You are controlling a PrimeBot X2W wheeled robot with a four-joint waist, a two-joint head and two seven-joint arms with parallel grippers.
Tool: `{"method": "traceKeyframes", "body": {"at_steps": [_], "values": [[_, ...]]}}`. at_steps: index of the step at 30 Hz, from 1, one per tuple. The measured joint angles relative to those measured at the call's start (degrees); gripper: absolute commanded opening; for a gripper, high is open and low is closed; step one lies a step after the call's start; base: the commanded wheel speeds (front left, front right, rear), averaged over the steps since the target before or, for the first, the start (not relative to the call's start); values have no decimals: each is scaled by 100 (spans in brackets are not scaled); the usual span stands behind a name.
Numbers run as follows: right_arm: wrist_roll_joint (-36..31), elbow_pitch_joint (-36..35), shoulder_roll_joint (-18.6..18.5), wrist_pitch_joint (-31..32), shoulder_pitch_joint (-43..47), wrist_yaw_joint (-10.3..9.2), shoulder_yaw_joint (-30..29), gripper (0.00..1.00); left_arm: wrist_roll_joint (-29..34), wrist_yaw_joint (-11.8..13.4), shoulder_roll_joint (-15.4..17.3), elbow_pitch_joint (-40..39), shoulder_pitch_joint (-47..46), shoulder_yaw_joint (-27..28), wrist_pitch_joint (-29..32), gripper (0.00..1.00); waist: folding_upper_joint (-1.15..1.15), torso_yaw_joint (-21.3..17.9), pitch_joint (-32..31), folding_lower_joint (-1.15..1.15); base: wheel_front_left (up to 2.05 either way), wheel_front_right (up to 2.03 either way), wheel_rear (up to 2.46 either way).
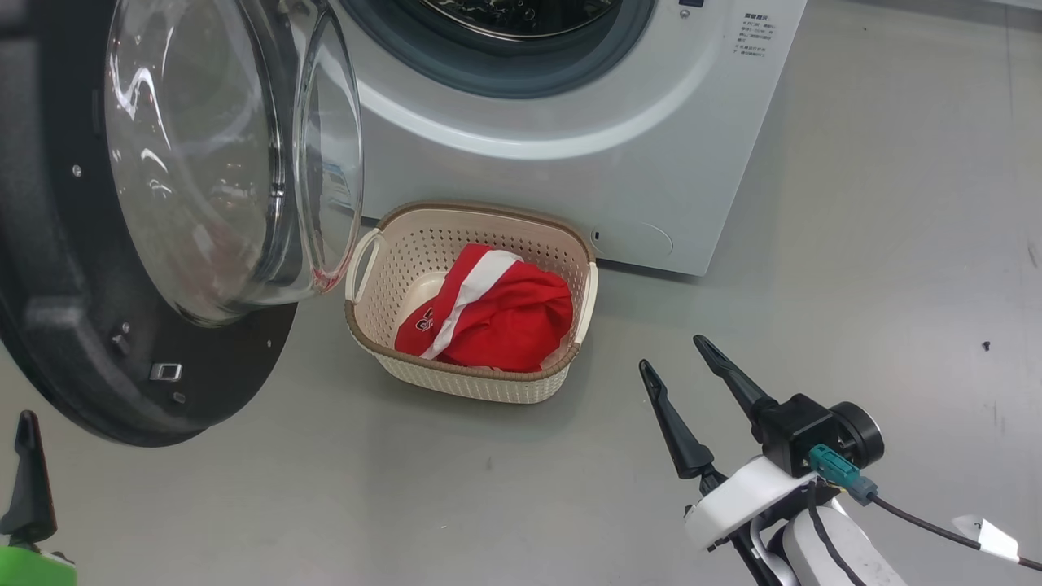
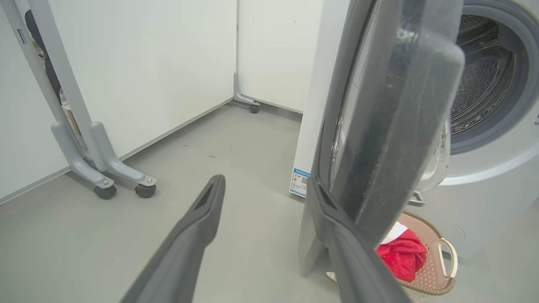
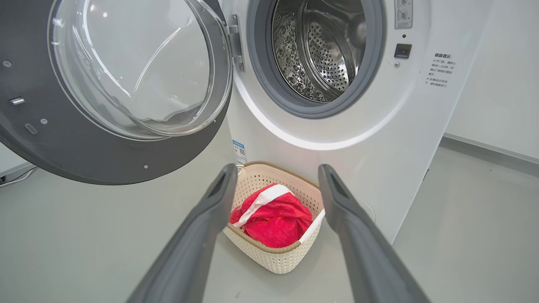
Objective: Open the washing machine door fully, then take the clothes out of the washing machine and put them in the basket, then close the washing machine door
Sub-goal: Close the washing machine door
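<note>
The washing machine [image 1: 570, 163] stood ahead of the right gripper [image 1: 673, 353]. The washing machine door [image 1: 49, 285] hung wide open, its edge close ahead of the left gripper [image 2: 265, 180]. The basket [image 1: 480, 208], holding the clothes [image 1: 505, 317], sat just ahead of the right gripper. Both grippers were spread wide, holding nothing

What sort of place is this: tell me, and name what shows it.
Probably a test room staged as a laundry corner: a white washing machine on a grey floor, wheeled partition panels beside it, a basket holding red clothes in front.
</note>
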Motion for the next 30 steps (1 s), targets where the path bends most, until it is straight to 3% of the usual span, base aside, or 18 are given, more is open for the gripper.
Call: {"method": "traceKeyframes", "body": {"at_steps": [16,17,18,19,30], "values": [[0,-9,0,0,0,-34,5,100,-7,0,1,94,-7,-8,-7,100,0,6,27,0,0,0,0],[0,-10,0,0,0,-34,5,100,-8,0,1,94,-7,-11,-7,96,0,5,29,0,0,0,0],[0,-11,0,0,0,-34,8,100,-16,0,1,94,-7,-23,-7,55,0,4,32,0,0,0,0],[0,-11,0,0,0,-34,8,100,-31,0,2,94,-8,-43,-7,0,0,3,36,0,0,0,0],[2,-14,0,0,-1,-41,15,100,-32,0,56,123,-14,-169,-7,0,0,0,57,0,0,0,0]]}}
